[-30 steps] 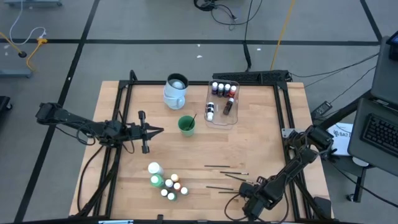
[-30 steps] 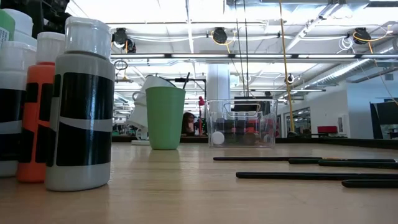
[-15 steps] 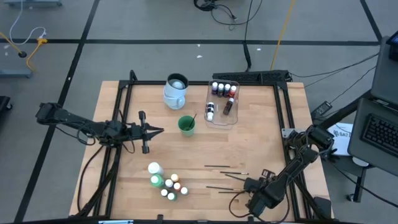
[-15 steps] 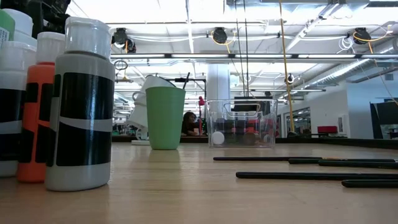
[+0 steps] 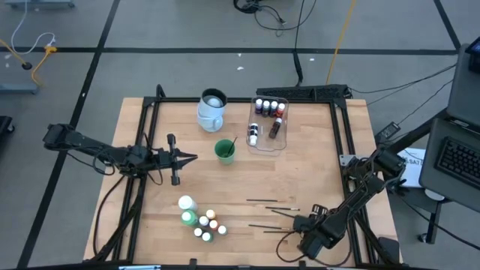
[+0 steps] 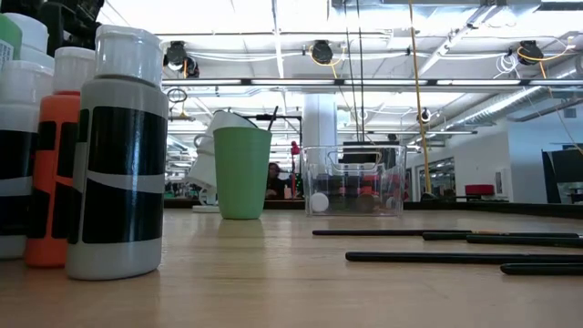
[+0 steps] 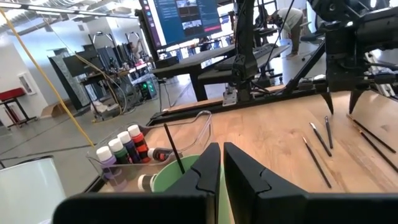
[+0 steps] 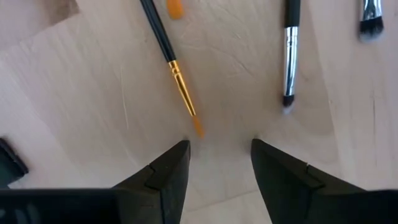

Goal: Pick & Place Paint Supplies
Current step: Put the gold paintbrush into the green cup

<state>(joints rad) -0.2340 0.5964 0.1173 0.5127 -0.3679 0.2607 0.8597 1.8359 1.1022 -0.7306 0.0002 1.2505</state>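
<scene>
While the left gripper (image 5: 191, 157) waits with its fingers pressed together over the left middle of the table (image 5: 300, 180), pointing toward the green cup (image 5: 224, 151), the work in hand belongs to the right gripper (image 8: 219, 146), low over the near right edge. Its fingers are spread and hold nothing. The step looks like the approach to picking up a brush, with the grasp not yet made.

In the right wrist view, a brush with a gold ferrule and orange tip (image 8: 177, 78) lies just ahead of the gap between the fingers, its tip near one finger. A second brush with a silver ferrule (image 8: 290, 53) lies a little farther ahead toward the other finger, and a third brush head (image 8: 371, 15) sits off to that side.

Next, I judge, the gripper must centre over one thin handle, come down to the wood and close; a flat, thin handle could easily slip out.

The clear tub (image 5: 283, 141), already holding some small bottles (image 5: 268, 106), stands well beyond, across the table. More bottles (image 5: 201, 219) cluster well off toward the left arm's side.
</scene>
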